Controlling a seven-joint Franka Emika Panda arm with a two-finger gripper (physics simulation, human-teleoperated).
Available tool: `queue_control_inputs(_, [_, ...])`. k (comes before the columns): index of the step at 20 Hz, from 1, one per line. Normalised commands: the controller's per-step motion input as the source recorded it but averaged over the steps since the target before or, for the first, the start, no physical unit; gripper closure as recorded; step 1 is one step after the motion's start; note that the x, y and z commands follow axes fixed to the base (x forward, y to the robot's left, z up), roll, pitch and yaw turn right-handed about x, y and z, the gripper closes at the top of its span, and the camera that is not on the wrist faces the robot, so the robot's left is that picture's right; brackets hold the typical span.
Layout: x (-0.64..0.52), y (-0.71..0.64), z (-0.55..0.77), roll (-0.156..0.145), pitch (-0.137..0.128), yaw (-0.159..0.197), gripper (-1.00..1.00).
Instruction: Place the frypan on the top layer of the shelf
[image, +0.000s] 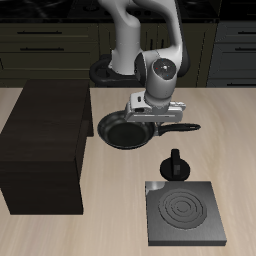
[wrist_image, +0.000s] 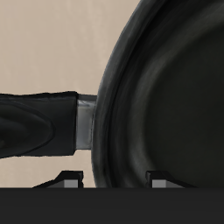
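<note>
While your gripper (image: 152, 113) hangs right over the frypan (image: 128, 129) beside the shelf (image: 45, 140), you're at the grasp step—I can't tell if the fingers have pinched the handle—so next, secure it, then lift onto the shelf's top.

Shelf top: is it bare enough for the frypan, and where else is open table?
The shelf has a bare flat top across its whole width. Open table lies along the front edge between the shelf and the stove plate. It is taken up at the gripper only by the frypan; the stove's small black knob sits apart from it.
</note>
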Motion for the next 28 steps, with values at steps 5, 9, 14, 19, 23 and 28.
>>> queue_control_inputs(5, [-0.02, -0.05, 0.1, -0.006, -0.017, -0.004, 1.0])
queue_control_inputs(9, [0.0, -0.01, 0.1, -0.003, -0.009, 0.01, 1.0])
queue_control_inputs(14, [0.03, 0.03, 0.1, -0.007, -0.019, 0.019, 1.0])
queue_control_inputs(19, [0.03, 0.14, 0.14, -0.001, -0.02, 0.032, 1.0])
queue_control_inputs(23, [0.04, 0.15, 0.15, -0.008, -0.031, 0.046, 1.0])
queue_control_inputs(28, [0.02, 0.1, 0.16, 0.004, -0.026, 0.024, 1.0])
